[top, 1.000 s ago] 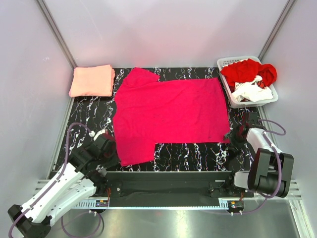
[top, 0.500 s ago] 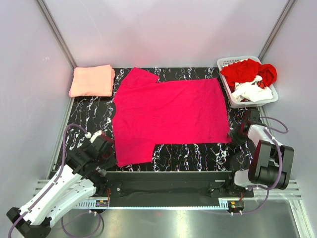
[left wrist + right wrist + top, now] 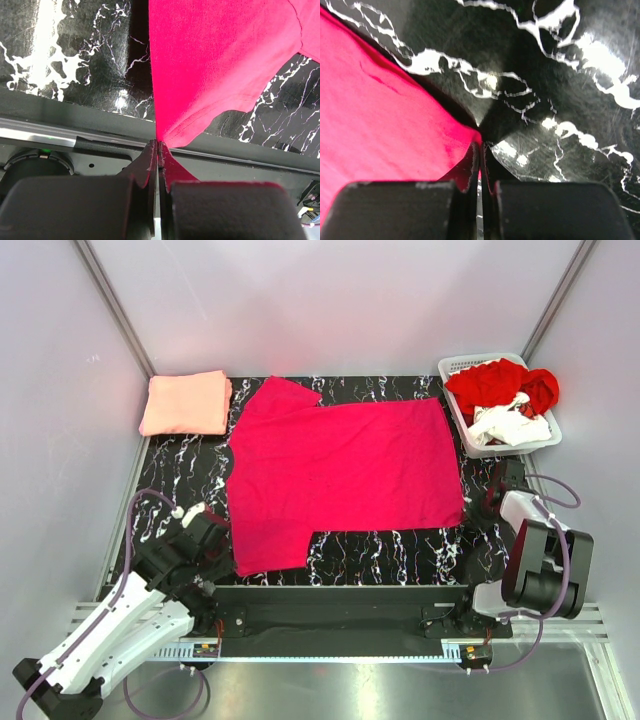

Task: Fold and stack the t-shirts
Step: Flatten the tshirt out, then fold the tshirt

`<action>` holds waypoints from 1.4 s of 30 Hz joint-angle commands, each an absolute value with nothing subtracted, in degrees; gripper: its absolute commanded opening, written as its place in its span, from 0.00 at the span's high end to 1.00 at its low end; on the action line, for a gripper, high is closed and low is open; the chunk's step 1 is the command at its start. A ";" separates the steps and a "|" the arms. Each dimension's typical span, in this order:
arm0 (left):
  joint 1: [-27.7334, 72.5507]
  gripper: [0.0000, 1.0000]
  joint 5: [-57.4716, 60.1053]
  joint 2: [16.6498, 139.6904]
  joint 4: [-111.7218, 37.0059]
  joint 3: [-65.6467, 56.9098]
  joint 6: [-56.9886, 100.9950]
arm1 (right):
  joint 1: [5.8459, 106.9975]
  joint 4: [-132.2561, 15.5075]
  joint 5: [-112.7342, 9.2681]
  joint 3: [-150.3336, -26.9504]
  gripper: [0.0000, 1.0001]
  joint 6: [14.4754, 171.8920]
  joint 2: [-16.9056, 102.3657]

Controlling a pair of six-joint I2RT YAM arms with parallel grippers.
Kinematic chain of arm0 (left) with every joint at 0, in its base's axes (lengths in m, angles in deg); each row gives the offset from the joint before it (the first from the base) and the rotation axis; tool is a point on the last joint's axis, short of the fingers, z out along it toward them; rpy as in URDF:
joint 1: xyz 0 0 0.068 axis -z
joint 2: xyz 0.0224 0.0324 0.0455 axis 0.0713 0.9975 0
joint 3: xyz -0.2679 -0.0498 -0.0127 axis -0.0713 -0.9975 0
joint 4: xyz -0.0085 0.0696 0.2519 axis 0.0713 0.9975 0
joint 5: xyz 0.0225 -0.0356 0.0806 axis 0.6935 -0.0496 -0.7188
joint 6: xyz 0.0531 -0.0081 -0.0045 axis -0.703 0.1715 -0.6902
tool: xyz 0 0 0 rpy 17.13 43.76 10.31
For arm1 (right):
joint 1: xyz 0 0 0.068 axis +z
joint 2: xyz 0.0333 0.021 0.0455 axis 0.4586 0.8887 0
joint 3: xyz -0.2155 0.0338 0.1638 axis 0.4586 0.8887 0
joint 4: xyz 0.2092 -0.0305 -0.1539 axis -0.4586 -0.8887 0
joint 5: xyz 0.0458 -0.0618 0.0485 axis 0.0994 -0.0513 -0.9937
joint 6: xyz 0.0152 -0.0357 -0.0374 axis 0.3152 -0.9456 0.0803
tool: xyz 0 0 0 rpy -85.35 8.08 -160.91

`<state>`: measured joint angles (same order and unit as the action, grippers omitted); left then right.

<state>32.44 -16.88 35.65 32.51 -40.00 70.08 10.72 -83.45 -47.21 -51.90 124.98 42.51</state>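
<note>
A folded pale salmon-pink tee (image 3: 186,403) lies at the far left corner of the black marbled desk (image 3: 400,552). The left tool (image 3: 158,146), jaws pressed together, pinches the near sleeve hem of the magenta tee (image 3: 340,465), which is spread flat mid-desk. The right tool (image 3: 480,145), also closed tight, nips that tee's near right corner. Far right, a white basket (image 3: 452,368) holds a red tee (image 3: 495,382) and a white tee (image 3: 512,426).

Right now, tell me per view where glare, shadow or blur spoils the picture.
Top external view: sharp; the magenta t-shirt throws a pink cast on the back wall. Left wrist view: white glare on the table top left; the left claw is dark and soft. Right wrist view: glare patches on the table; the right claw sits in shadow.
</note>
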 commanded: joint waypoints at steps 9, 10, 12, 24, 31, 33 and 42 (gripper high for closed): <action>32.38 1.00 -19.69 39.06 34.97 -31.02 66.24 | 10.51 -92.40 -52.00 -53.69 1.00 126.18 28.45; 32.47 1.00 -20.47 40.63 34.80 -30.49 65.80 | 10.51 -93.02 -52.18 -55.70 1.00 126.01 28.19; 32.38 1.00 -21.53 42.74 34.18 -27.78 63.96 | 10.51 -94.86 -52.79 -58.08 1.00 125.22 28.71; 19.65 1.00 -15.22 61.73 24.69 -13.27 47.09 | 10.51 -91.36 -58.59 -67.40 1.00 126.19 37.83; 15.43 1.00 -13.01 73.76 23.11 -3.51 41.98 | 10.60 -91.45 -67.27 -74.44 1.00 123.02 51.11; 14.29 1.00 -12.75 76.49 22.32 -0.70 40.93 | 10.95 -91.79 -68.08 -76.28 1.00 122.76 54.09; 10.77 1.00 -13.27 86.33 21.35 7.48 36.80 | 11.12 -91.70 -66.95 -82.60 1.00 125.21 58.06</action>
